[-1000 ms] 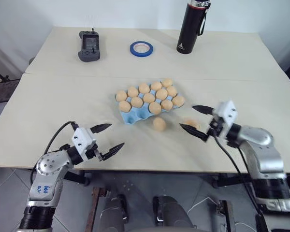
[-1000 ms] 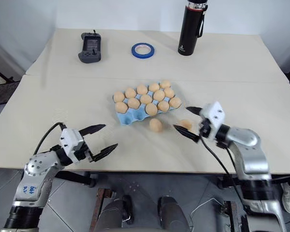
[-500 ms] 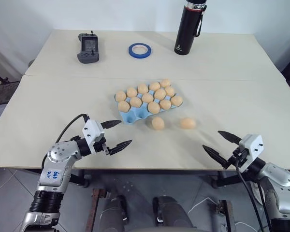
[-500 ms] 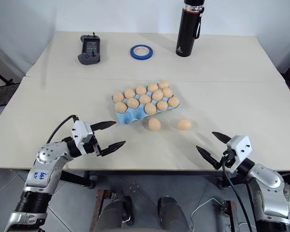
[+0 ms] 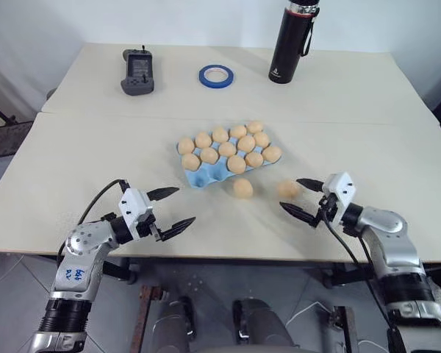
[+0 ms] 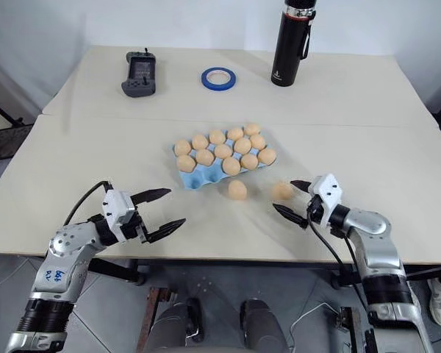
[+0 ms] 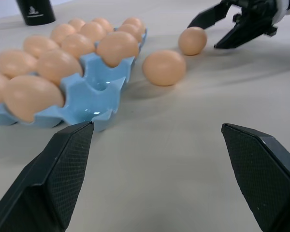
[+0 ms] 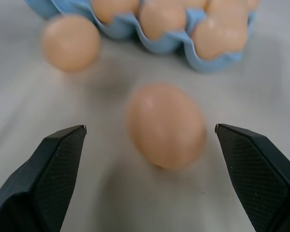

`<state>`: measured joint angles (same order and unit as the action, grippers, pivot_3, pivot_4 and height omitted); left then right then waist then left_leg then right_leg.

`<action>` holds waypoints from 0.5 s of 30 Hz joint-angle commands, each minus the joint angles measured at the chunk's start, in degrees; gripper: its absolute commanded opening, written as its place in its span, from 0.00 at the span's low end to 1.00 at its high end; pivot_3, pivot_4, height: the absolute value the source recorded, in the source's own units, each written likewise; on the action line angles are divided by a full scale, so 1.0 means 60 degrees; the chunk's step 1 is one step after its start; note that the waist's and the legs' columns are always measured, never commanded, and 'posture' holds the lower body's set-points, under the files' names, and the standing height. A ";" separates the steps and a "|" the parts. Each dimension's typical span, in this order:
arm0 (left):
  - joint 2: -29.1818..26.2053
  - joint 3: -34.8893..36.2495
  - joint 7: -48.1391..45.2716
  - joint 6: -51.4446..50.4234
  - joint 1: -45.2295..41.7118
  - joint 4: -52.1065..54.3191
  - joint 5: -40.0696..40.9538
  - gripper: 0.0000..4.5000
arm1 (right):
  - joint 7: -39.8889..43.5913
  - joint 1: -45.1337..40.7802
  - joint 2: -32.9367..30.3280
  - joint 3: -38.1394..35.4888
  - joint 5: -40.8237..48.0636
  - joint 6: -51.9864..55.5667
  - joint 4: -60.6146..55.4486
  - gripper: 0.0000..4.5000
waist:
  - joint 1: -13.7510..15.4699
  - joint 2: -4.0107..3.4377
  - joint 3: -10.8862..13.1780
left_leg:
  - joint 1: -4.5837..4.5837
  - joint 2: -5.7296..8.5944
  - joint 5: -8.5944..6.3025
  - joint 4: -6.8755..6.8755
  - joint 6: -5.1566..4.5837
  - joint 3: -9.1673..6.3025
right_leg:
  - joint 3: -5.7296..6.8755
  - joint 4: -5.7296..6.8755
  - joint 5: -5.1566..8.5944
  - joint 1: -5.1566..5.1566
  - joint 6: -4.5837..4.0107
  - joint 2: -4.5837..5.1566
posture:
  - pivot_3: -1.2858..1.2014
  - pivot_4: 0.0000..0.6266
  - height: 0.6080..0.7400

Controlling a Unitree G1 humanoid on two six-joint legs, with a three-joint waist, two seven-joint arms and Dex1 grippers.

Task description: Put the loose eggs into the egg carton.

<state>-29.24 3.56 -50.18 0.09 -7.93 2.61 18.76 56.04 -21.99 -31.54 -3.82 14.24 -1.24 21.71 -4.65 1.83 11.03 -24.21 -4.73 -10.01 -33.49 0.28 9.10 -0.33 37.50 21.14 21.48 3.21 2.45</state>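
1. The light blue moulded egg carton [image 5: 228,156] sits mid-table, most cups already filled with matte pale orange-tan eggs; by the left wrist view, at least one near-corner cup looks empty.
2. Two loose eggs remain on the cream tabletop [image 5: 95,147] just in front of the carton: the nearer-centre loose egg [image 5: 242,187] and the right-hand loose egg [image 5: 289,189].
3. The right gripper [image 5: 303,197], fingers spread wide and empty, faces the right-hand egg, close beside it but apart.
4. The left gripper [image 5: 173,207] hangs wide open, empty, well apart from the eggs.
5. Both loose eggs look smooth, unbroken, oval.
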 commanded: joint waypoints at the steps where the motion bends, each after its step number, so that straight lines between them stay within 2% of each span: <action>1: -0.0018 0.0235 0.0151 0.0094 0.0273 0.0762 0.0199 1.00 | 0.0280 -0.0599 0.0190 0.0084 -0.0078 -0.0741 0.0882 0.95 | -0.0012 0.0000 0.0000 | 0.0001 -0.0002 0.0000 -0.0002 0.0000 -0.0002 | 0.0000 -0.0001 0.0000 -0.0002 0.0000 -0.0001 | 0.52 0.24 1.00; 4: -0.0001 0.0344 0.0201 -0.0066 0.0651 0.1193 0.0417 1.00 | 0.0542 -0.0949 0.0392 0.0239 -0.0025 -0.0826 0.1135 0.79 | -0.0035 0.0000 0.0000 | 0.0000 -0.0002 0.0000 -0.0002 0.0000 -0.0001 | 0.0000 0.0003 0.0000 -0.0002 0.0000 -0.0002 | 0.52 0.24 1.00; 7: 0.0001 0.0412 0.0378 -0.0053 0.0854 0.1368 0.0370 1.00 | 0.0747 -0.1016 0.0490 0.0228 0.0080 -0.0807 0.1046 0.53 | -0.0025 0.0000 0.0000 | 0.0002 -0.0005 0.0001 -0.0001 0.0001 -0.0002 | 0.0000 0.0005 0.0000 -0.0002 0.0000 -0.0004 | 0.52 0.24 1.00; 9: -0.0025 0.0512 0.0481 -0.0046 0.1015 0.1422 0.0377 1.00 | 0.0915 -0.1000 0.0534 0.0256 0.0233 -0.0524 0.0666 0.40 | -0.0025 0.0000 0.0000 | 0.0003 -0.0004 0.0000 -0.0004 0.0002 -0.0002 | -0.0001 0.0007 0.0000 -0.0002 0.0000 -0.0003 | 0.52 0.24 1.00; 10: -0.0035 0.0589 0.0539 -0.0045 0.1093 0.1436 0.0387 1.00 | 0.0983 -0.0996 0.0556 0.0298 0.0291 -0.0409 0.0380 0.36 | -0.0026 0.0000 0.0000 | 0.0003 -0.0004 -0.0001 -0.0007 0.0002 -0.0003 | 0.0000 0.0008 0.0000 -0.0003 0.0000 -0.0003 | 0.52 0.24 1.00; 15: -0.0086 0.1022 0.0745 0.0077 0.1522 0.1382 0.0341 1.00 | 0.0927 -0.1210 0.0933 0.0666 0.0907 0.1142 -0.1496 0.36 | -0.0074 -0.0002 0.0001 | 0.0005 -0.0013 -0.0002 -0.0004 0.0005 -0.0004 | -0.0001 0.0020 0.0000 0.0002 -0.0001 -0.0003 | 0.52 0.24 1.00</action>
<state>-29.31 8.20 -46.23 -0.50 0.43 8.93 20.05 61.83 -28.02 -26.71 -0.13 17.44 3.17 17.15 -5.09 1.82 11.03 -24.18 -4.82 -10.02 -33.50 0.32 9.08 -0.33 37.64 21.15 21.51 3.19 2.43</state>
